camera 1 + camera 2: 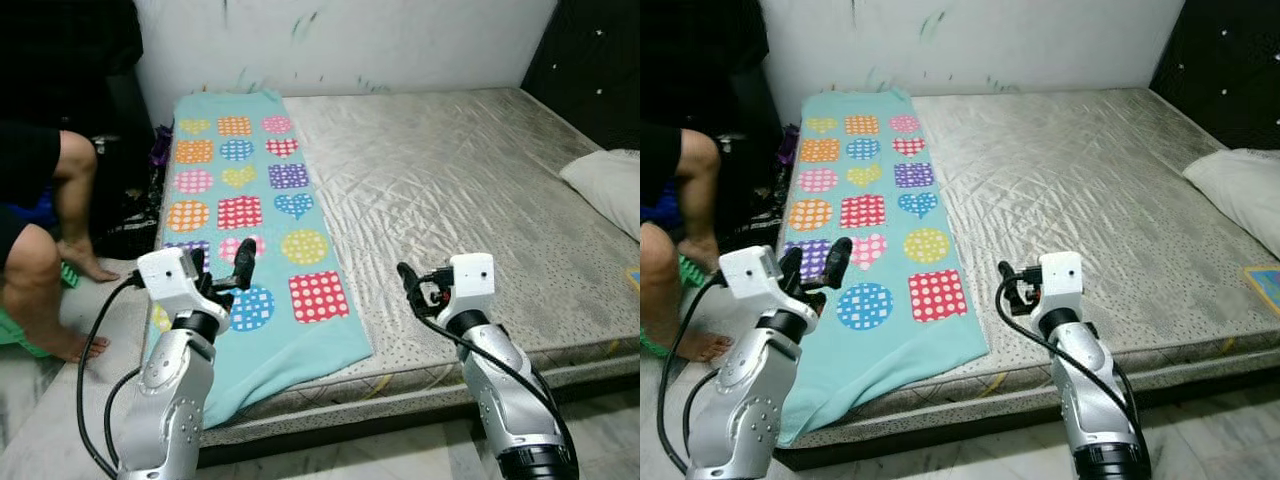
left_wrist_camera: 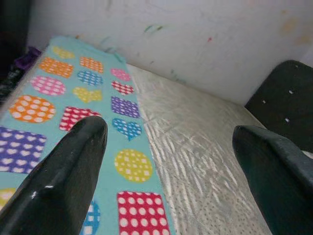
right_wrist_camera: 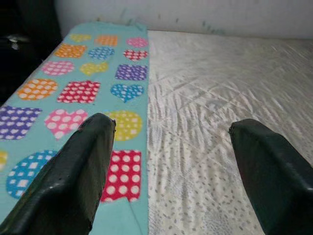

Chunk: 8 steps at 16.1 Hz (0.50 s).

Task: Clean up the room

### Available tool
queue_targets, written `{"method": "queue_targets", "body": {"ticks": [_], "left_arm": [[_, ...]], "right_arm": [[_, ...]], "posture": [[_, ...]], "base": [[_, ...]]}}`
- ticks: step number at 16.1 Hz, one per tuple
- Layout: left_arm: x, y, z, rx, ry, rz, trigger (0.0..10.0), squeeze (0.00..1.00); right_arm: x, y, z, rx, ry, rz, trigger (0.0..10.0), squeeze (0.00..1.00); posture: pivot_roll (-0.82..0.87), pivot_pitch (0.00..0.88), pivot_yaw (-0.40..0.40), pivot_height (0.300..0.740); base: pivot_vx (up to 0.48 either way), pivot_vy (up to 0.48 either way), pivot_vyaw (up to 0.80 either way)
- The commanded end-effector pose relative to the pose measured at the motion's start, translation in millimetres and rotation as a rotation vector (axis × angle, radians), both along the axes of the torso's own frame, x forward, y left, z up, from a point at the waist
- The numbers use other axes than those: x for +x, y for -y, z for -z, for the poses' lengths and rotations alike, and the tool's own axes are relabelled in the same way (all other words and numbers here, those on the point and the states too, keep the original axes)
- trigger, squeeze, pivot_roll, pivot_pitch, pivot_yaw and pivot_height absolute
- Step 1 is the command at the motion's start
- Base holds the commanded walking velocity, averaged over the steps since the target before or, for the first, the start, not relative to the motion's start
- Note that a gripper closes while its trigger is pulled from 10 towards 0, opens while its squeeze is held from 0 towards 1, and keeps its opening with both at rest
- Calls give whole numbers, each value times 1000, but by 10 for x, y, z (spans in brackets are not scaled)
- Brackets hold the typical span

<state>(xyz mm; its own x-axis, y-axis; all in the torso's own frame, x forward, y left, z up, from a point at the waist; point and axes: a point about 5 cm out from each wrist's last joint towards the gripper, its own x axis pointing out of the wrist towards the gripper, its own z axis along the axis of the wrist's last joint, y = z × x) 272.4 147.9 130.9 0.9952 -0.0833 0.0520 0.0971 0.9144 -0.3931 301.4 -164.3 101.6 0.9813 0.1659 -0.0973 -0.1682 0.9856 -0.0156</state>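
With both the left claw [image 1: 222, 268] and right claw [image 3: 171, 161] spread and empty, the patterned turquoise blanket [image 1: 250, 240] lying at ten o'clock on the mattress [image 1: 450, 190] may slide off its overhanging near edge if tugged single-handed.
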Motion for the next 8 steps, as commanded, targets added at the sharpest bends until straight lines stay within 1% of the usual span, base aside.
{"method": "queue_targets", "body": {"ticks": [1, 2, 4, 5, 7, 8], "left_arm": [[-16, -2, -41, 0, 9, 7, 10000, 0], [-11, -19, -18, 2, -13, -5, 10000, 0], [-11, -17, -11, 0, -16, 2, 10000, 0], [-10, -18, 18, 13, -37, 4, 10000, 0], [-14, -45, 61, 25, -58, -2, 10000, 0], [-22, -79, 56, 29, -53, -2, 10000, 0]], "right_arm": [[-5, -32, -35, 4, 7, -10, 10000, 0], [-14, -31, -36, 5, 5, -8, 10000, 0], [-20, -18, -47, -3, 6, 3, 10000, 0], [-18, 20, -56, -6, 2, 29, 10000, 0], [-20, 49, -58, 4, -3, 47, 10000, 0], [-15, 54, -57, 4, -9, 51, 10000, 0]], "posture": [[-65, 0, -16, 740], [-65, 0, -15, 740], [-68, 0, -9, 740], [-66, 0, -7, 740], [-53, 0, -8, 740], [-50, 0, -8, 740]], "base": [[0, 0, 0], [0, 0, 0], [0, 0, 0], [0, 0, 0], [0, 0, 0], [0, 0, 0]]}}
